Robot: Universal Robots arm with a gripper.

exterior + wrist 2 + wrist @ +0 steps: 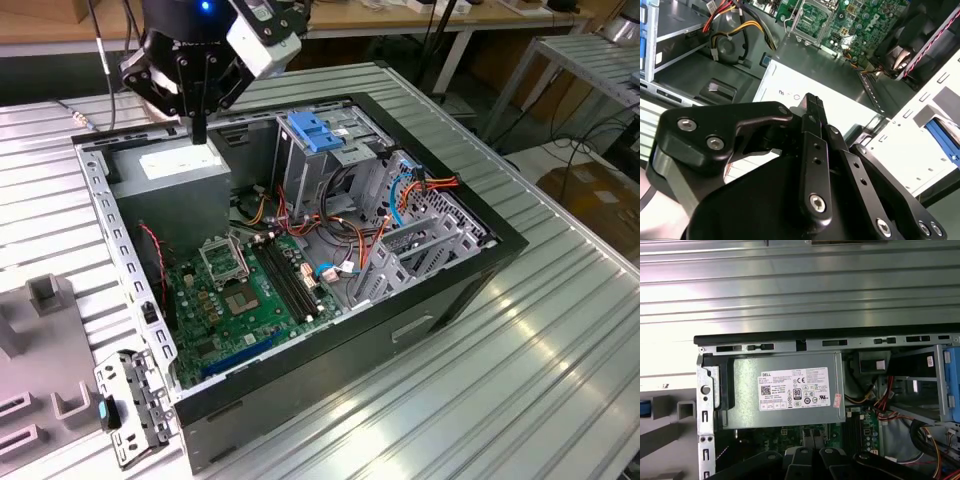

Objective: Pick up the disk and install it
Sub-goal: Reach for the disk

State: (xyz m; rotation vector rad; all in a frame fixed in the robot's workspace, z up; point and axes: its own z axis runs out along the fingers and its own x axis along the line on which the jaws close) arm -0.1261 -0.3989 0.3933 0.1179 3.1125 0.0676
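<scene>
The disk is out of view. My gripper [200, 135] hangs at the back corner of the open computer case [470, 262], on the exterior view's left. Its two black fingers are shut together with nothing between them. The tips hover just above the grey power-supply box [175, 172] and its white sticker [794, 389]. In the second wrist view the closed gripper [813, 101] points down at that sticker [785, 90]. The blue-topped drive bay [315, 130] stands in the case, to the exterior view's right of the gripper.
The green motherboard [250, 290] lies in the case bottom, with red, orange and yellow cables [340, 235] running toward the bay. A grey fixture [45, 330] and a metal bracket with a blue clip [125, 410] sit outside the case on the ribbed metal table [560, 330].
</scene>
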